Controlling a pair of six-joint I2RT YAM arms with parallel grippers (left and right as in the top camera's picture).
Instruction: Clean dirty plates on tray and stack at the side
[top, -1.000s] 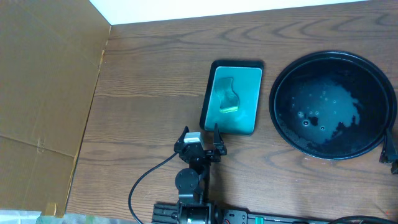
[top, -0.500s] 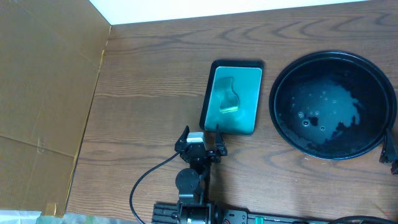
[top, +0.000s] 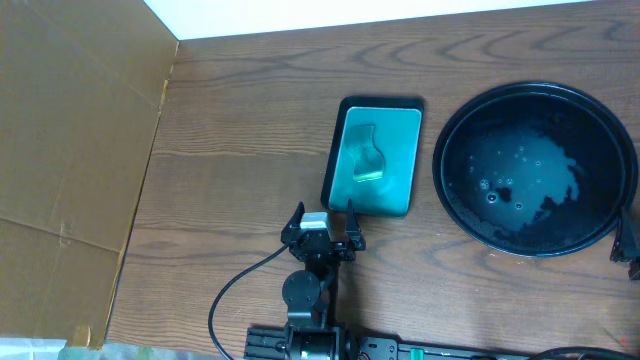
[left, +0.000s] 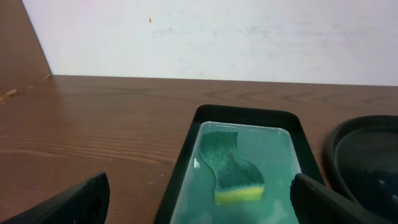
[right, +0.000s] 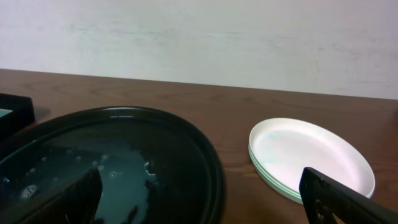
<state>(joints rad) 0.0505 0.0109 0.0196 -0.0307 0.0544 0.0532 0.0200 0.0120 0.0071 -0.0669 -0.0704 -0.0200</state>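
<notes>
- Left gripper (top: 323, 213) is hovering over the table (top: 240, 130) with its jaws spread wide, gripping nothing. It is pointing at the near end of the small teal tray (top: 331, 160), where a green-and-yellow sponge (top: 367, 160) is lying.
- Right gripper (right: 205, 202) is likewise gaping and empty, sitting at the near right edge of the black tray (top: 437, 150).
- Compared with the earlier overhead frames, nothing is shifting: both arms and both trays are staying put.
- The plates (right: 311, 155) are resting stacked on the table just right of the black tray, apart from its rim.
- The tray's floor is showing wet streaks and droplets.
</notes>
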